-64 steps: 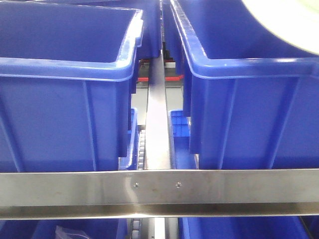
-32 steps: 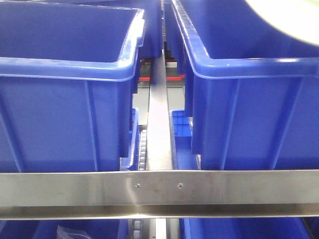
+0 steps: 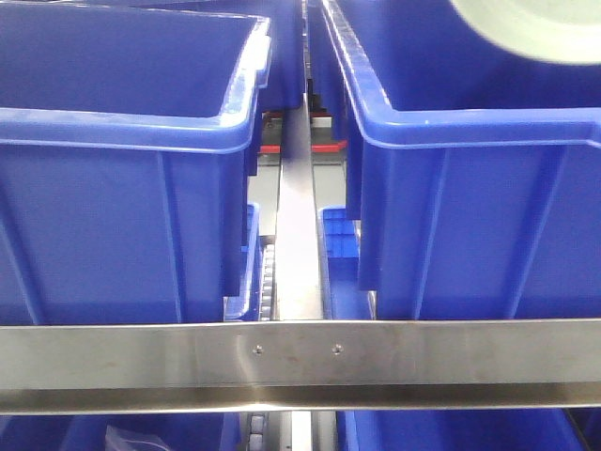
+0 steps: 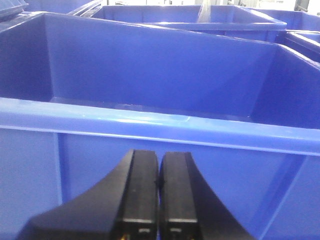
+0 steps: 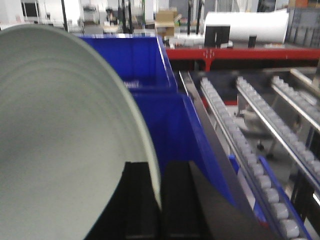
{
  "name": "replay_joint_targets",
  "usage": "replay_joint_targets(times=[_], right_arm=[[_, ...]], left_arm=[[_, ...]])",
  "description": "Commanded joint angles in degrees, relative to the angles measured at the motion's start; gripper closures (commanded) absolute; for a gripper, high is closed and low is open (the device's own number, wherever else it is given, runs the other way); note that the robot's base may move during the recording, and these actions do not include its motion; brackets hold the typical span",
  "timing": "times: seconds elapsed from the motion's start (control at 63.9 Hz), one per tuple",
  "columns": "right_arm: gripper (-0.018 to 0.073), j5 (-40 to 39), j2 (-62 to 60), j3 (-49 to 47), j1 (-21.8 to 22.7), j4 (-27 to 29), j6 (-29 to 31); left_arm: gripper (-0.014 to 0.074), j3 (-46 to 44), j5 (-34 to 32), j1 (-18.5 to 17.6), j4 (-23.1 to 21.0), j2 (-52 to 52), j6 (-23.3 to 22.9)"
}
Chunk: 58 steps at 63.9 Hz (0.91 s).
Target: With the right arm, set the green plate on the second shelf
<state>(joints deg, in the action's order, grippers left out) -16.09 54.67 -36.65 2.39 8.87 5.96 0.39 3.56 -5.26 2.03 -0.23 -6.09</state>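
The right hand (image 5: 161, 200) is clamped on the rim of the green plate (image 5: 60, 150), one finger on each face, holding it on edge above a blue bin (image 5: 165, 115). The left hand (image 4: 159, 200) has its fingers pressed together on nothing, in front of a blue bin's wall (image 4: 150, 150). Only the right wrist view shows the grip; the front view catches just a pale arc of the plate (image 3: 535, 28) at top right, over the right one of two large bins (image 3: 470, 188), with a steel rail (image 3: 300, 362) below.

Two blue bins (image 3: 122, 169) flank a steel rail (image 3: 299, 235) on roller tracks (image 5: 250, 130).
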Motion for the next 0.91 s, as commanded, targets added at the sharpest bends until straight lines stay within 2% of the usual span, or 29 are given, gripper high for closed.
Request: replay_joint_targets(times=[0.0,0.094,0.188,0.375,0.532,0.61,0.782,0.891], right_arm=[[0.0336,-3.62,3.03,-4.91,0.21,0.12,0.19],[0.0204,-0.38,4.84,-6.51,0.21,0.12,0.14],[0.0188,1.67,4.76,-6.66,0.09,0.12,0.14],[0.031,6.65,2.5,-6.66,-1.61,0.12,0.14],[0.055,16.56,-3.11,-6.54,-4.26,0.12,0.14],[0.0526,18.9,-7.14,-5.41,-5.7,0.2,0.14],[0.0529,11.55,-19.99,1.57,-8.38,0.71,0.14],[0.0529,10.99,-27.76,6.44,-8.37,0.71,0.14]], left_arm=[[0.0465,2.34,-4.71,0.09,-0.02,-1.0,-0.14],[0.0465,2.34,-4.71,0.09,-0.02,-1.0,-0.14],[0.0465,2.34,-4.71,0.09,-0.02,-1.0,-0.14],[0.0465,2.34,-4.71,0.09,-0.02,-1.0,-0.14],[0.0465,2.34,-4.71,0.09,-0.02,-1.0,-0.14],[0.0465,2.34,-4.71,0.09,-0.02,-1.0,-0.14],[0.0465,2.34,-4.71,0.09,-0.02,-1.0,-0.14],[0.0465,2.34,-4.71,0.09,-0.02,-1.0,-0.14]])
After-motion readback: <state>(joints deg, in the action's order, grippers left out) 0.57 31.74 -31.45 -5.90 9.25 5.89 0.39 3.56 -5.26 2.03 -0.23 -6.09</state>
